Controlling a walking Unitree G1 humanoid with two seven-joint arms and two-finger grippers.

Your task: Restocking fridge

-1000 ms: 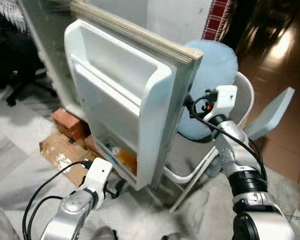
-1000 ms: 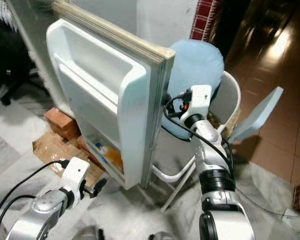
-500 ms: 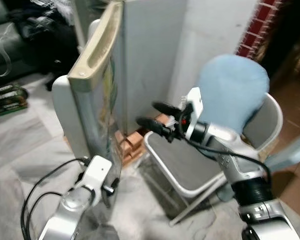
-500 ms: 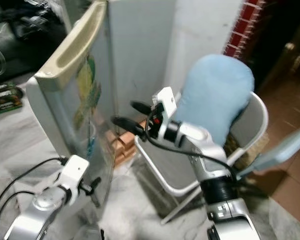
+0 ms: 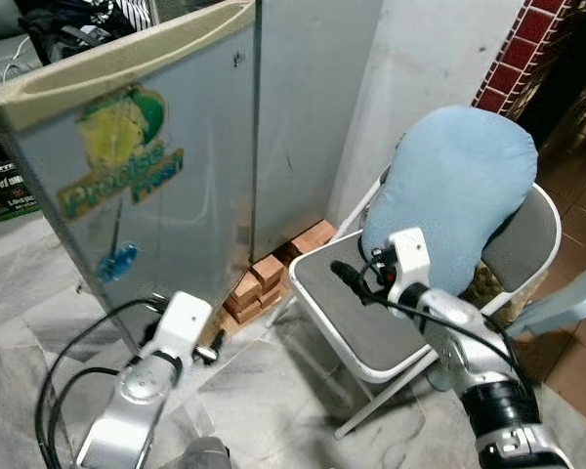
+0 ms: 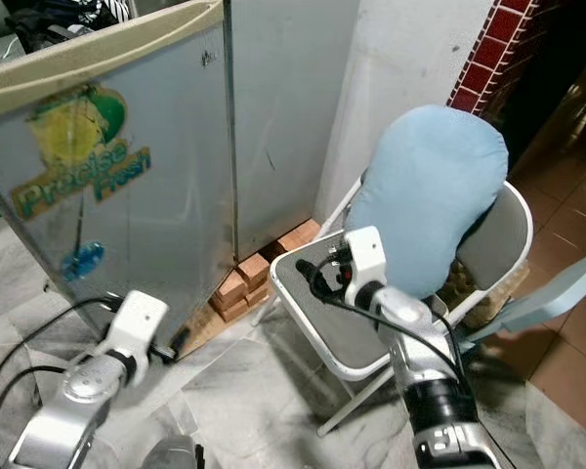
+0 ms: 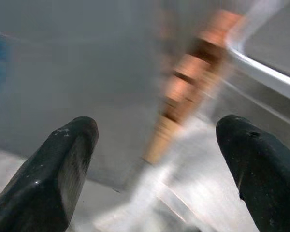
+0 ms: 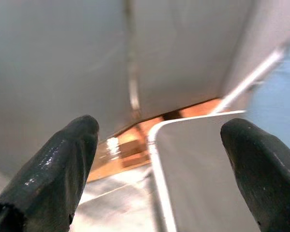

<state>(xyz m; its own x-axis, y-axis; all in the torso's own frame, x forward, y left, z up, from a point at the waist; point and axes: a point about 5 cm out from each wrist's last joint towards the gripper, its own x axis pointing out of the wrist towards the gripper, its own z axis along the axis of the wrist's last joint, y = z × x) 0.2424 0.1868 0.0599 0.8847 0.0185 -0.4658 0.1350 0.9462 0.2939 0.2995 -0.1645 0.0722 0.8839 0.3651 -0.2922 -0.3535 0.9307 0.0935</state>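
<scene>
The silver fridge (image 5: 303,117) stands with its door (image 5: 127,186) still partly open; a green and yellow sticker is on the door front. My left gripper (image 5: 210,347) hangs low by the door's bottom corner, open, with nothing between its fingers (image 7: 63,159). My right gripper (image 5: 347,278) is over the chair seat, pointing toward the fridge, open and empty too. The right wrist view looks past its fingers (image 8: 67,154) at the fridge side and the bricks.
Orange bricks (image 5: 264,278) prop up the fridge base. A folding chair (image 5: 371,322) with a pale blue cushion (image 5: 459,186) stands right of the fridge, against a white wall. A light blue board (image 5: 566,303) leans at far right. Marble floor lies in front.
The fridge door has swung from wide open toward shut. My right gripper has come off the door's edge and dropped over the chair seat. The camera has also shifted.
</scene>
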